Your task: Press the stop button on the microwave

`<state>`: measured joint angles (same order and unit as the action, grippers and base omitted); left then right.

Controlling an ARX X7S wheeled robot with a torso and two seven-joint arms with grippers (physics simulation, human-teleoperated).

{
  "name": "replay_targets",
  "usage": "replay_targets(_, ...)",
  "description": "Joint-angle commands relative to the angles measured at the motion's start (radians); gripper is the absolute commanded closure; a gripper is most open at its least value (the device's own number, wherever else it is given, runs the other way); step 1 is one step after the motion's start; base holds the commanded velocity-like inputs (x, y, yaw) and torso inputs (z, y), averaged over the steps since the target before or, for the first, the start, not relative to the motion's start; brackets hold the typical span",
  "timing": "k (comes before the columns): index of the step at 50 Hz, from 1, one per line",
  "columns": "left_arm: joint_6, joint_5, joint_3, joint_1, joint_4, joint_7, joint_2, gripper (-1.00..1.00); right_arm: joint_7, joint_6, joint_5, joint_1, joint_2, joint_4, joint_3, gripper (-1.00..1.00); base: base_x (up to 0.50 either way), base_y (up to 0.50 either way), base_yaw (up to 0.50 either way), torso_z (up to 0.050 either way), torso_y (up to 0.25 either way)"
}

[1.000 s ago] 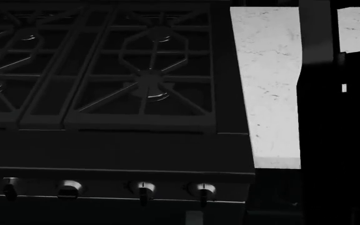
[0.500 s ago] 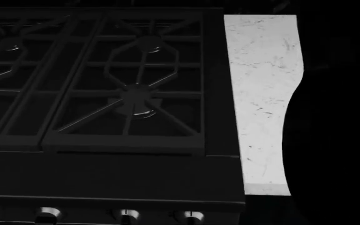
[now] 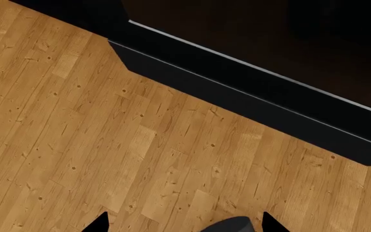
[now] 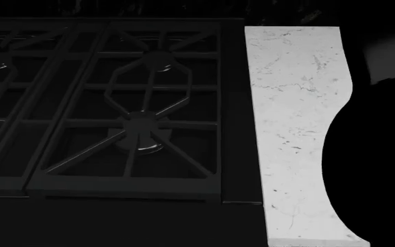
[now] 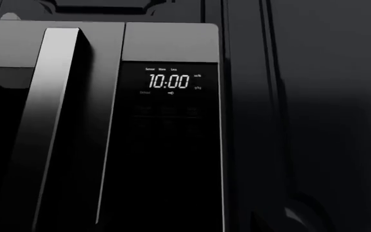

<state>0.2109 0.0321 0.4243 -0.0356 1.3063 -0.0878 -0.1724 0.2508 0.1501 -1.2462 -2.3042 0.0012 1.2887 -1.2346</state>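
The microwave (image 5: 56,121) fills the right wrist view, with a silver door handle (image 5: 47,125) and a dark control panel (image 5: 169,159). Its display (image 5: 168,81) reads 10:00. Faint rows of buttons (image 5: 166,116) sit below the display; they are too dim to tell which is the stop button. My right gripper's fingers are lost in the dark lower edge of that view. My left gripper (image 3: 184,227) hangs open over a wooden floor, with only its two black fingertips (image 3: 100,223) showing. A large black shape (image 4: 379,170) covers the right of the head view.
A black gas stove (image 4: 115,103) with cast grates fills the left of the head view. A white marble counter strip (image 4: 293,128) runs beside it. In the left wrist view a dark appliance base (image 3: 250,92) borders the wooden floor (image 3: 76,135).
The head view has shifted: the stove knobs have dropped out of the bottom edge, and the stove's back edge now shows. The black shape at the right covers less of the counter.
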Motion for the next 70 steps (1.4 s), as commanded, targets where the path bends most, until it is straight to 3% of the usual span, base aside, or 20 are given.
replay_targets(1,0.000,0.000,0.001,0.002,0.003,0.000,0.000,-1.00,0.002,-0.036,-0.100,-0.007,-0.001,0.007,-0.114,-1.00,0.00,0.00,0.00,0.050,0.102)
replay_targets(15,0.000,0.000,0.001,0.002,0.003,0.000,0.000,-1.00,-0.004,-0.082,-0.173,-0.048,-0.001,0.010,-0.135,-1.00,0.16,0.00,0.00,0.050,0.102)
replay_targets(19,0.000,0.000,0.001,0.002,0.003,0.000,0.000,-1.00,-0.005,-0.007,0.157,-0.052,0.002,-0.029,0.222,-1.00,0.00,0.00,0.00,0.050,0.102)
replay_targets(21,0.000,0.000,0.001,0.002,0.003,0.000,0.000,-1.00,-0.014,0.001,0.187,-0.051,-0.001,-0.025,0.257,-1.00,0.00,0.00,0.00,0.050,0.102)
replay_targets(42,0.000,0.000,0.001,0.002,0.003,0.000,0.000,-1.00,-0.008,-0.020,0.020,-0.046,-0.001,-0.015,0.008,-1.00,0.19,-0.01,0.00,0.050,0.102)
replay_targets(46,0.000,0.000,0.001,0.002,0.003,0.000,0.000,-1.00,0.011,0.029,0.183,-0.052,-0.001,-0.050,0.164,-1.00,0.22,-0.01,0.00,0.050,0.102)
replay_targets(51,0.000,0.000,0.001,0.002,0.003,0.000,0.000,-1.00,-0.005,0.192,0.580,-0.052,-0.001,-0.199,0.575,-1.00,0.00,0.00,0.00,0.050,0.102)
replay_targets(55,0.000,0.000,0.001,0.002,0.003,0.000,0.000,-1.00,-0.005,0.255,0.676,-0.052,-0.001,-0.275,0.702,-1.00,0.00,0.00,0.00,0.050,0.102)
replay_targets(61,0.000,0.000,0.001,0.002,0.003,0.000,0.000,-1.00,-0.003,0.273,0.694,-0.052,-0.001,-0.294,0.736,-1.00,0.00,0.00,0.00,0.050,0.102)
replay_targets(70,0.000,0.000,0.001,0.002,0.003,0.000,0.000,-1.00,-0.008,0.199,0.622,-0.052,-0.001,-0.200,0.594,-1.00,0.37,-0.22,0.00,0.050,0.102)
